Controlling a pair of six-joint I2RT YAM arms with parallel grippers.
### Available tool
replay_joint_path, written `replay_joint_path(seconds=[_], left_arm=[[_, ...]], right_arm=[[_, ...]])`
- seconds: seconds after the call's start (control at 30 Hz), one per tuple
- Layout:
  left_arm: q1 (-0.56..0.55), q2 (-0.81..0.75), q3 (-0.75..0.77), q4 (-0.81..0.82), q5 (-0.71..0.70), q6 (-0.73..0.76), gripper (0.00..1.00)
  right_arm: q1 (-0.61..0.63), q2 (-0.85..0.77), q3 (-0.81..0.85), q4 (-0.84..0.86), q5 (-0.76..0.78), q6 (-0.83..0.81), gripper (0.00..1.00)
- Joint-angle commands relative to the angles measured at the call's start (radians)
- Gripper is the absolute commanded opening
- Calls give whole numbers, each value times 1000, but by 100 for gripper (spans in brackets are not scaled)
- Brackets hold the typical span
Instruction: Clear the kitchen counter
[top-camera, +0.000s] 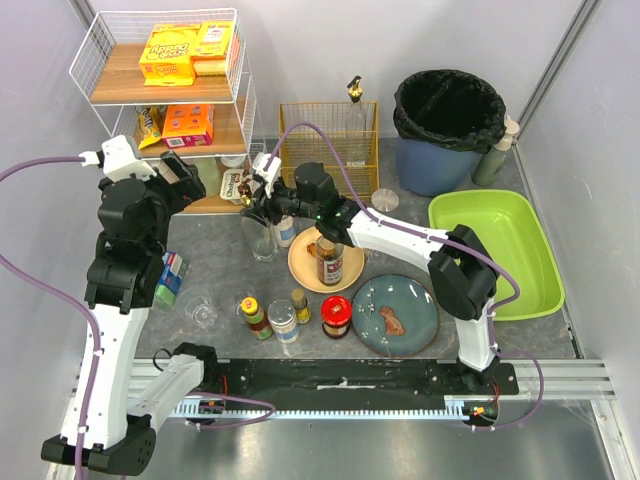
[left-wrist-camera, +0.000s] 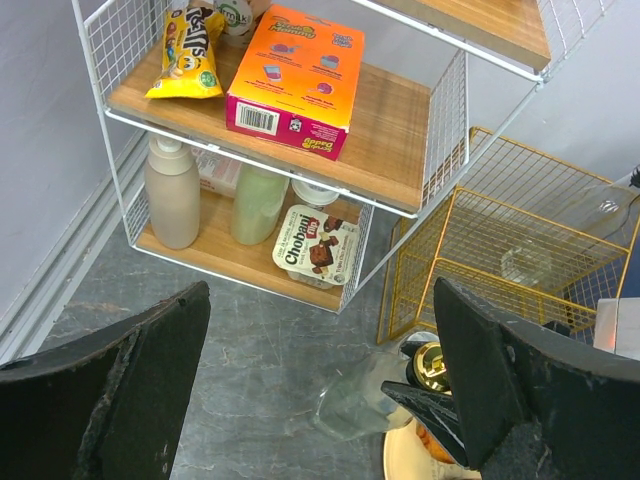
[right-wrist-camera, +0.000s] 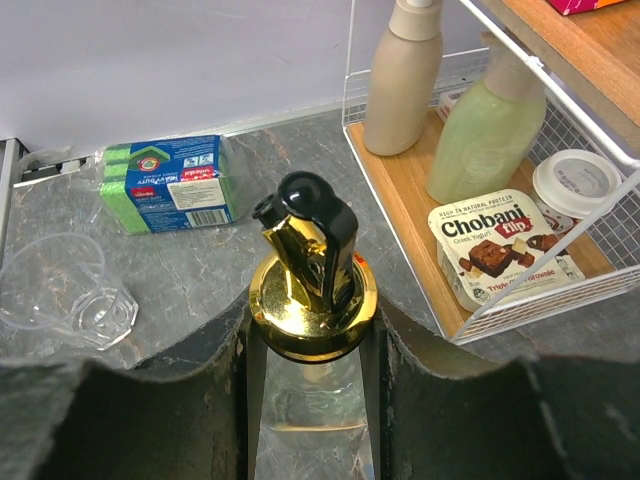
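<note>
The kitchen counter (top-camera: 220, 262) is a dark grey mottled slab carrying several items. My right gripper (top-camera: 264, 206) is shut on the neck of a clear glass dispenser bottle (top-camera: 264, 240) with a gold and black pour spout, standing upright on the counter by the white rack. In the right wrist view both fingers press just below the gold cap (right-wrist-camera: 312, 300), with the gripper (right-wrist-camera: 312, 400) around the glass. My left gripper (top-camera: 180, 185) hovers open and empty left of that bottle; in its wrist view (left-wrist-camera: 320, 390) the bottle (left-wrist-camera: 365, 400) lies between the spread fingers.
White wire rack (top-camera: 170, 90) with boxes, bottles and yoghurt at back left; yellow wire basket (top-camera: 330, 135); black-lined bin (top-camera: 448, 120); lime-green tray (top-camera: 495, 250). On the counter: tan plate (top-camera: 300, 270) with sauce bottle, blue plate (top-camera: 395, 315), red-lid jar (top-camera: 336, 315), spice jars (top-camera: 283, 322), glass cup (top-camera: 203, 312), sponge pack (top-camera: 172, 278).
</note>
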Motion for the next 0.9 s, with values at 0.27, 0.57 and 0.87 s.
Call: replay_joint_path(seconds=[0.27, 0.57, 0.87], left_arm=[[1, -5, -5, 20, -38, 32, 98], [1, -25, -19, 22, -48, 35, 98], [2, -23, -26, 22, -46, 34, 98]], right_arm=[[4, -78, 134, 134, 25, 87, 0], [6, -158, 200, 98, 50, 71, 0], [-4, -240, 315, -68, 223, -21, 0]])
